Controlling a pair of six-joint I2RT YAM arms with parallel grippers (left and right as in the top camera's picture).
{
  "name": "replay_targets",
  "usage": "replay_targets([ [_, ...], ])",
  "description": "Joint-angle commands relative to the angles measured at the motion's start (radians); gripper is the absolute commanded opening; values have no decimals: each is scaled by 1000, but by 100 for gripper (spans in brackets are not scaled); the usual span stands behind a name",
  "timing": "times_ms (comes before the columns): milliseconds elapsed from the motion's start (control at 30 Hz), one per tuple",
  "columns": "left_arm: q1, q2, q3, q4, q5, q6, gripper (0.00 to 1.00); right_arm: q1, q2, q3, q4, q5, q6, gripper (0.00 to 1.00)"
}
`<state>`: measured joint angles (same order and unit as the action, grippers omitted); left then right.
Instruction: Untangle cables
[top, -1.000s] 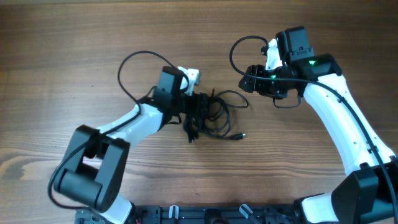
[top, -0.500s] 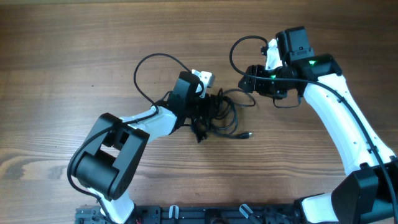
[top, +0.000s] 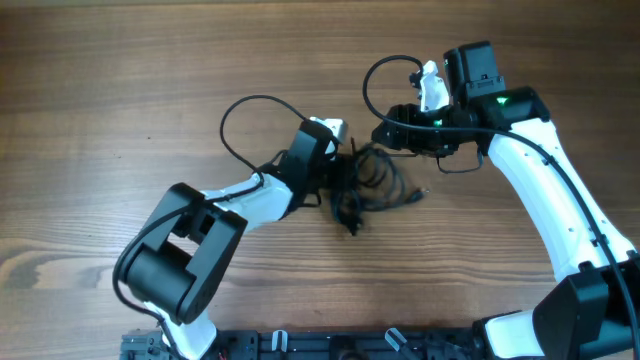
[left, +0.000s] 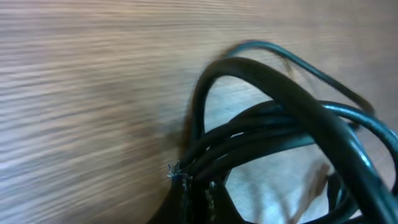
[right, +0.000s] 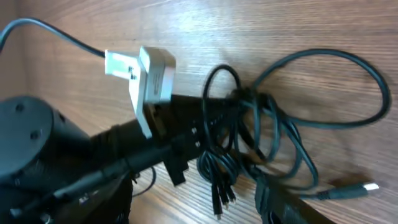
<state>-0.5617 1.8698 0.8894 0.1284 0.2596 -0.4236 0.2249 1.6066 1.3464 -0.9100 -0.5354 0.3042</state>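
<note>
Wooden table (top: 100, 80): cables (top: 352, 200) clamped in left pincer (top: 332, 181), loops beyond.

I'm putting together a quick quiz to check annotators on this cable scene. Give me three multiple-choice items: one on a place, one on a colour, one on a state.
1. Where do the tangled cables lie?
A. at the tip of the left gripper
B. beside the right arm's base
C. off at the far left of the view

2. What colour are the cables?
A. white
B. black
C. red

3. How is the silver-tipped plug end?
A. plugged into a socket
B. wrapped in tape
C. lying loose on the table

Answers:
1 A: the overhead view shows the loops bunched at the left gripper.
2 B: every cord is black.
3 C: the plug end rests flat on the wood, clear of the bunch.
</note>
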Motion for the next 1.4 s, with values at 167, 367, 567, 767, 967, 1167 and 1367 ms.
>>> replay_targets([
  [167,54,-274,152,-423,-356,-121,4,45,8,0,62,-50,-53,66],
  [367,70,-400,184,-614,-340,-334,4,140,8,0,170,-43,14,66],
  [567,125,-430,185,-676,-192,-494,4,244,8,0,219,18,37,66],
  [767,215,-430,185,-659,57,-533,4,289,8,0,244,74,92,66],
  [967,253,-430,185,-619,164,-558,4,334,22,0,298,71,92,66],
  [1167,253,-430,185,-614,204,-558,4,341,93,0,322,95,103,65],
  [1367,253,-430,185,-592,251,-561,4,341,118,0,320,227,120,59],
])
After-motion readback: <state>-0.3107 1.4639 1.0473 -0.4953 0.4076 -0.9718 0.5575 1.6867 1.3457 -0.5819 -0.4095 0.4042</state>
